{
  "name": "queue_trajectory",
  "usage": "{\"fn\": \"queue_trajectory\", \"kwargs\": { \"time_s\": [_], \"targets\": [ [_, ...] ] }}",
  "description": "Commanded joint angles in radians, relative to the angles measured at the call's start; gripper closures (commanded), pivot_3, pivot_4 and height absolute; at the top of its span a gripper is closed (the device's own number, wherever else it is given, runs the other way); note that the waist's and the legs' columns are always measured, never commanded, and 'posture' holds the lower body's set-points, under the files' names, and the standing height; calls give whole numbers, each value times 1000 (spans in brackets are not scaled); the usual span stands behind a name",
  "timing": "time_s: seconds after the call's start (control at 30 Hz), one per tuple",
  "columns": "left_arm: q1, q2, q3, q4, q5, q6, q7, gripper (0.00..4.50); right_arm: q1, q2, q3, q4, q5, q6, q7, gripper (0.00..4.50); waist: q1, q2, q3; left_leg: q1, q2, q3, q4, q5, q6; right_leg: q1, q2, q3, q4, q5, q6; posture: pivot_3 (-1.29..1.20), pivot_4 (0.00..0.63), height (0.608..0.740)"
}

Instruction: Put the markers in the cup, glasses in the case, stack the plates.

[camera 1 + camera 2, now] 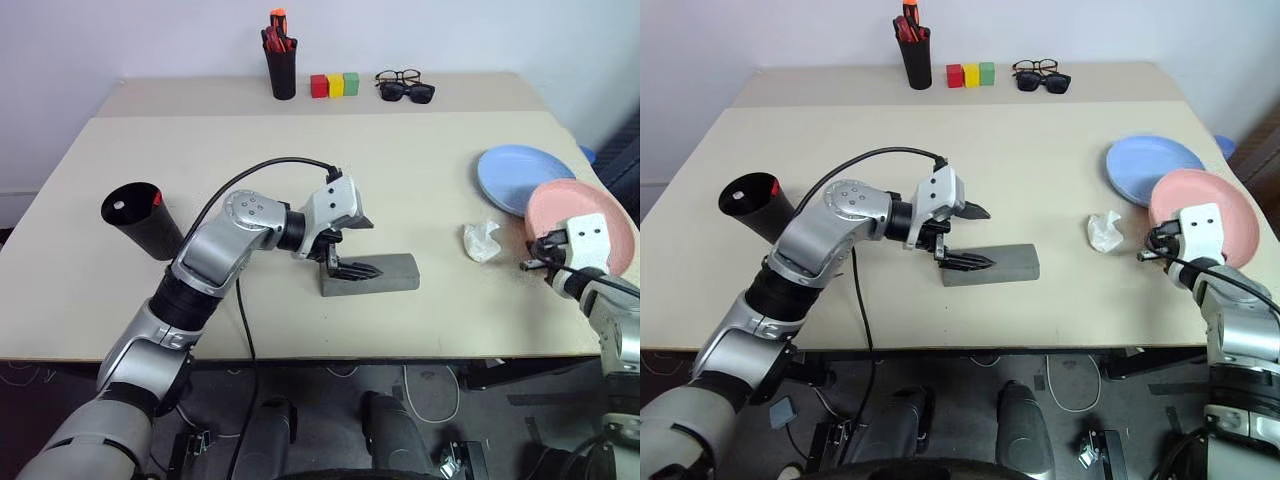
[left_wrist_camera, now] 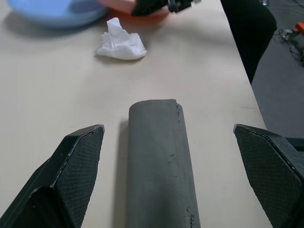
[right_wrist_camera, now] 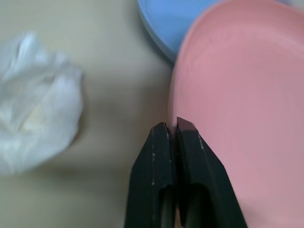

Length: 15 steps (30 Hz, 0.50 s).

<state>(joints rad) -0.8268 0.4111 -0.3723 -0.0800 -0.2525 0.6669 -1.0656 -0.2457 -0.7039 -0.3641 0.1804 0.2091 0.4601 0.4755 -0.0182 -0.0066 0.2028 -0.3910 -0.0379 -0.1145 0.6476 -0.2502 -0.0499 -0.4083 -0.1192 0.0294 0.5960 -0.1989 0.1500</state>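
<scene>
The grey case lies closed in the middle of the table. My left gripper hangs open over its left end, one finger on each side of the case. The black cup stands at the left, with the tips of a white marker and a red marker showing at its mouth. The pink plate overlaps the blue plate at the right. My right gripper is shut, tips at the pink plate's near-left rim. The wire glasses lie at the back.
A crumpled white tissue lies left of the plates. Along the back stand a black pen holder with red and orange pens, three coloured blocks and dark sunglasses. The table's right edge runs close to the plates.
</scene>
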Motion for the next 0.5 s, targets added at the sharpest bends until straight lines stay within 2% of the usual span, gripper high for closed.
{"fn": "queue_trajectory", "kwargs": {
  "time_s": [0.03, 0.23, 0.5],
  "targets": [
    [-2, 4, 21, -37, -14, 2, 6, 0, 1, -6, 8, 3, -14, -18, -8, 4448, 0, 0, 0, 0, 0, 0, 0, 0, 0, 0, 0, 0, 0, 0, 0, 0, 150, 740],
    [-1, 1, 20, -39, -16, 4, 10, 0, 14, -21, 13, -37, -37, -22, -23, 4448, 1, 0, 0, 0, 0, 0, 0, 0, 0, 0, 0, 0, 0, 0, 0, 0, 150, 740],
    [-1, -11, 13, -35, -13, 1, 15, 0, -25, -132, 72, -74, -124, -91, 15, 4448, -1, 0, 0, 0, 0, 0, 0, 0, 0, 0, 0, 0, 0, 0, 0, 0, 150, 740]
  ]
}}
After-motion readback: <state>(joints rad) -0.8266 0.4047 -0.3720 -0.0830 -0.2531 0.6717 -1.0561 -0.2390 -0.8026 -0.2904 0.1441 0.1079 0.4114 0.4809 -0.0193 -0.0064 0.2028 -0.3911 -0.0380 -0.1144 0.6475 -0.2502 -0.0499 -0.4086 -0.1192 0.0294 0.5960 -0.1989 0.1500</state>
